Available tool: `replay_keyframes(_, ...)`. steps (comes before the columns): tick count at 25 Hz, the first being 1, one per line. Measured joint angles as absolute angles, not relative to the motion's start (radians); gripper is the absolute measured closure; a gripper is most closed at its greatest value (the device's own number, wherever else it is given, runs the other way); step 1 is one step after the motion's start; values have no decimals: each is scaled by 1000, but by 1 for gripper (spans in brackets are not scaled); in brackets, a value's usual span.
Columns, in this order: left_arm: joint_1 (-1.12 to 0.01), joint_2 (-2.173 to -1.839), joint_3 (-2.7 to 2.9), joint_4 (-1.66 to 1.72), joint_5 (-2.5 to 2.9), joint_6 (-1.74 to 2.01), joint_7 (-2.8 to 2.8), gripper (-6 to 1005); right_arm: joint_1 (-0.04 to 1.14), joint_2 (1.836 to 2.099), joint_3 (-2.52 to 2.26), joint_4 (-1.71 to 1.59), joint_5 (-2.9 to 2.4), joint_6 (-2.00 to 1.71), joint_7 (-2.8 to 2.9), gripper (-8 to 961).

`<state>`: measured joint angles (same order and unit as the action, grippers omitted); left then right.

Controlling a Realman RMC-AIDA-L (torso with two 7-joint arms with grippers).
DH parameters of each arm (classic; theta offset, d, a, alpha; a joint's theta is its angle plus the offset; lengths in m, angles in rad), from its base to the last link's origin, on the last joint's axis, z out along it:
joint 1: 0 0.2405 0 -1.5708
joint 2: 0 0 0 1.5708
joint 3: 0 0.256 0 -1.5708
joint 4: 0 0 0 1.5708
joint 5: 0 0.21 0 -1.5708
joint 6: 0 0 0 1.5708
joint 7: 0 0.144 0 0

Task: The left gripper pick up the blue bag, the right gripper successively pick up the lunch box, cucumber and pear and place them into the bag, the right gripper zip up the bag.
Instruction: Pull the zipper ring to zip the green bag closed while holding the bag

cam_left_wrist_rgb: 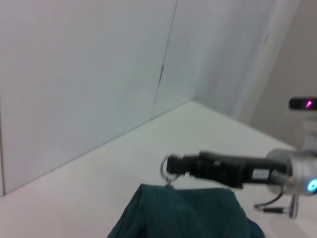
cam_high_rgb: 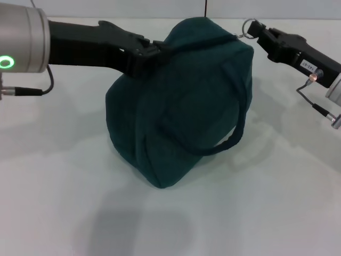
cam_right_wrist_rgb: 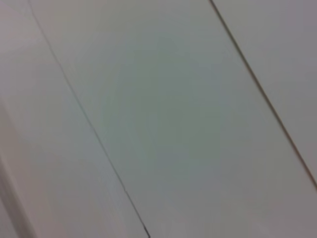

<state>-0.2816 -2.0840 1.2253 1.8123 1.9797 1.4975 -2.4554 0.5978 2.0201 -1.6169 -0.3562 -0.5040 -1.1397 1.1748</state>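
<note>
1. The right gripper is at the far right top corner of the blue bag, and its fingers are closed on the ring zipper pull. The left wrist view shows the same: the ring sits at the tip of this claw, just above the bag's corner.
2. The left gripper is closed on the opposite top edge of the bag and holds the fabric up there.
3. The bag stands on the white table, in the middle, tilted a little, with 1 loop handle hanging down its front side. The top looks closed; no foil lining shows, and lunch box, cucumber and pear are not in view, so I judge they are inside and the zipping is at its end.
4. The bag is soft fabric and folds easily, and with 3 things inside it is probably rather heavy. The ring is small and could slip out, so a straight pull along the zipper is safer.
5. The right wrist view shows only wall panels.
</note>
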Motion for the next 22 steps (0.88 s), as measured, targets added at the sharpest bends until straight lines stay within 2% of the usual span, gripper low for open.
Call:
replay_keyframes(13, -269, -2086, 1214, 1802, 1947, 1497, -2429, 953, 600, 2025, -1626, -327, -514, -1047, 1199, 824)
replay_keyframes(22, -321, -2087, 1213, 1730, 1946, 1485, -2420, 955, 590, 2019, -1647, -324, -519, -1103, 1182, 821)
